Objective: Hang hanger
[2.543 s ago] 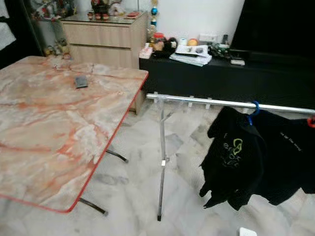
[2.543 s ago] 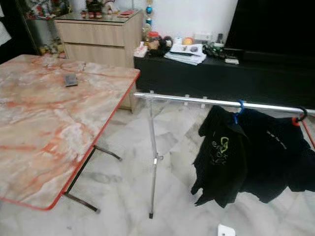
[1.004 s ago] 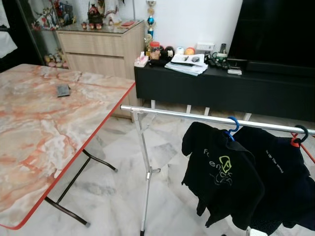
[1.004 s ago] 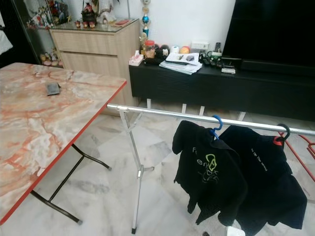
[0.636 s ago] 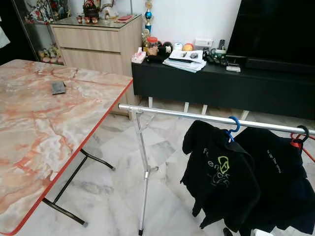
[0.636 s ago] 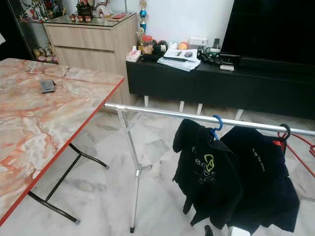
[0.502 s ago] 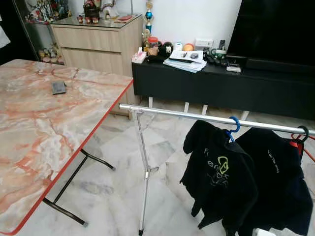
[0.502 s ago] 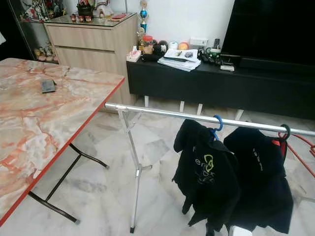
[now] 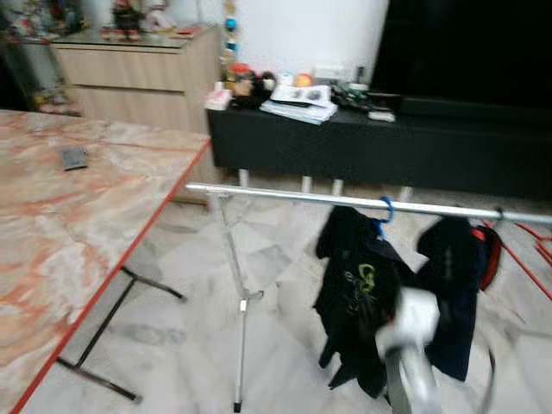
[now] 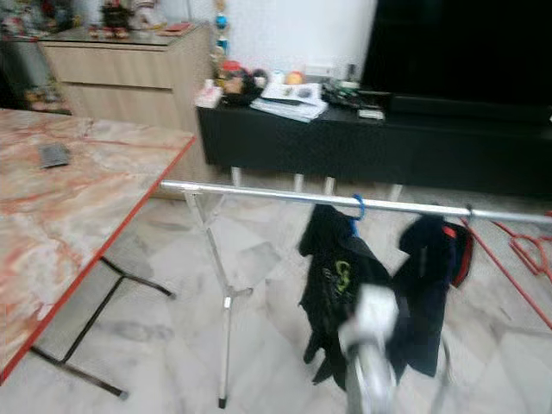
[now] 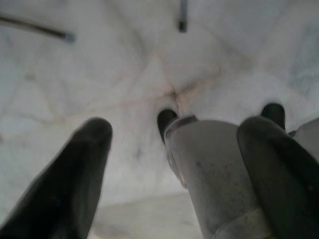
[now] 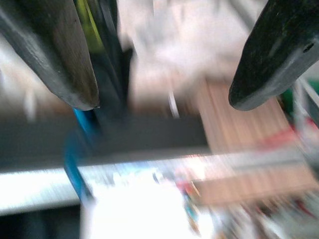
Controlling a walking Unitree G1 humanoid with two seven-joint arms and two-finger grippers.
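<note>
The right gripper, its two black fingers spread apart with nothing between them, rises in a blur in front of the garments on the drying rack's silver rail. The silver right arm is near the camera and low right in the scene. Beyond it a black shirt with a green logo hangs from a blue hanger hooked over the rail, and just to its right a second dark garment hangs from a black hanger. With both hangers already over the rail, the empty, open hand suggests the hanging is done or being checked. The left gripper, fingers apart and holding nothing, hangs idle over the marble floor. A marble-topped table stands to the left, a black TV console at the far wall.
</note>
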